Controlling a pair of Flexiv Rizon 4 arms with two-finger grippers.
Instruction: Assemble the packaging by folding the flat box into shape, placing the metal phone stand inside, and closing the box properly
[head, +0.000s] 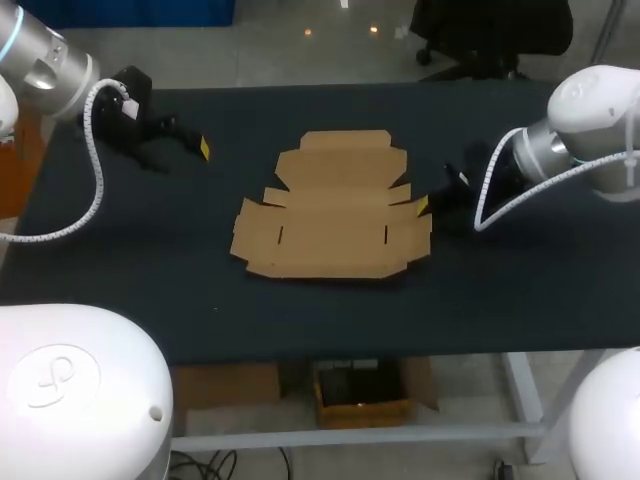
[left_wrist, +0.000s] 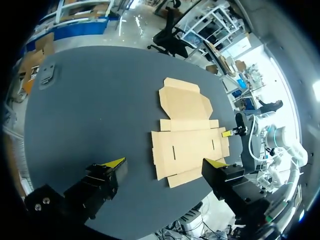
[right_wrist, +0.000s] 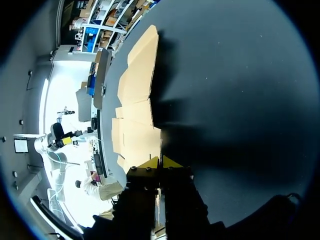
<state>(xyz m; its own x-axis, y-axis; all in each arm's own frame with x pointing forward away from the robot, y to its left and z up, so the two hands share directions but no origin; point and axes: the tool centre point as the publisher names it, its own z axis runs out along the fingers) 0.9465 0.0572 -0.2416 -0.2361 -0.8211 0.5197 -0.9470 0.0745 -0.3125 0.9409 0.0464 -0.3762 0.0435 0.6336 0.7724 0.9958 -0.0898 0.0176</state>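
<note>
The flat box (head: 335, 215) lies mid-frame, long axis left-to-right, right flap just beside our pressed-together right fingers (head: 423, 206); our spread left fingers (head: 204, 148) hang well apart, upper left.

You're looking at the left arm (head: 45, 60) showing a silver-grey shell with a cyan ring, and the right arm (head: 590, 115) showing glossy white. Coiled white cables (head: 95, 190) are trailing off both. The left gripper (left_wrist: 166, 163) and right gripper (right_wrist: 160, 162) are wearing black bodies with yellow tips, and screws (left_wrist: 44, 200) are showing on the left one.

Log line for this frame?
box: flat, mid-table | left gripper: open, away from box | right gripper: shut, at box's right edge | folding: not begun
</note>
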